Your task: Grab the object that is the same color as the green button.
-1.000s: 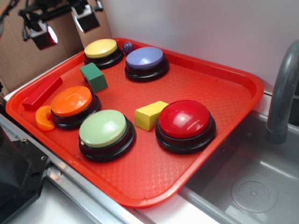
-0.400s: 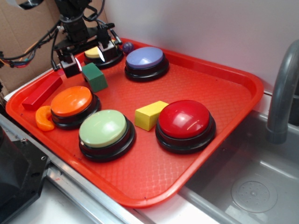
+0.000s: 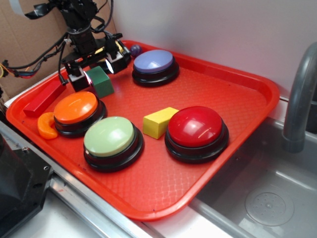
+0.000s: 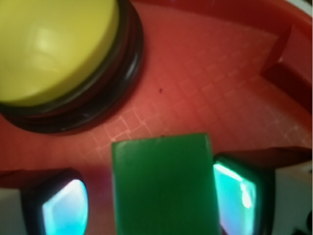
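Over the last second the end effector (image 3: 95, 73) has come down from above the back-left corner of the red tray (image 3: 218, 89) to tray level. It now straddles the green block (image 3: 100, 82). The jaws are open, with one pad on each side of the block.

In the wrist view the block (image 4: 164, 188) sits between the two pads (image 4: 65, 205). The right pad appears to be just beside or touching the block face; a narrow gap remains on the left. No closure on the block is visible yet.

The block rests on the tray surface, between the yellow button (image 4: 54, 49) behind it and the orange button (image 3: 76, 107) in front. The red bar (image 3: 43, 97) lies to its left along the tray rim. The green button (image 3: 109, 136), the colour reference, stands near the front edge, well apart from the block.

Judgement: approach and descent are complete and the correct object is selected. The remaining steps are jaw closure and lift. The block sits slightly off-centre between the pads, so it may shift sideways as the jaws close
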### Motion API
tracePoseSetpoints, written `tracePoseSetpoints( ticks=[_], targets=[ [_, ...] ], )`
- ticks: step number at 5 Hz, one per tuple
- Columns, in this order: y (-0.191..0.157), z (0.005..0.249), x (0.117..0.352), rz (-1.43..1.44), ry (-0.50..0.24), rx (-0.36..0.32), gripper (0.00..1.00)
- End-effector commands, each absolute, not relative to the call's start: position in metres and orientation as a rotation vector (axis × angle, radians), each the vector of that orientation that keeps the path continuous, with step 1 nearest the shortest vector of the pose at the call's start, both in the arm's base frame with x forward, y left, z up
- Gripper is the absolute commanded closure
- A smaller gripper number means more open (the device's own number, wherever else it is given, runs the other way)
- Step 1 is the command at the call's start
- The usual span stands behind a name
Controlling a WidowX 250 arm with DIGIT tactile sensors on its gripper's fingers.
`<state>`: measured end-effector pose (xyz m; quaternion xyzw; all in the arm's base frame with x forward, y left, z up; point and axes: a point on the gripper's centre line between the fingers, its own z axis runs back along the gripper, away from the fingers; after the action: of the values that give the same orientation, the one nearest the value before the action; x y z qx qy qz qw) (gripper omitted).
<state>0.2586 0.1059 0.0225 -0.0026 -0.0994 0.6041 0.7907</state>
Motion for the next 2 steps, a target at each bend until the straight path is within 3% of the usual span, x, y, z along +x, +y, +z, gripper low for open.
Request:
tracePoseSetpoints(
  ticks=[1, 2],
  targets=[
    [0.115, 0.03, 0.251, 1.32, -0.255, -0.031, 1.0],
    [0.117, 0.045, 0.25, 1.264, -0.199, -0.116, 1.0]
  ],
)
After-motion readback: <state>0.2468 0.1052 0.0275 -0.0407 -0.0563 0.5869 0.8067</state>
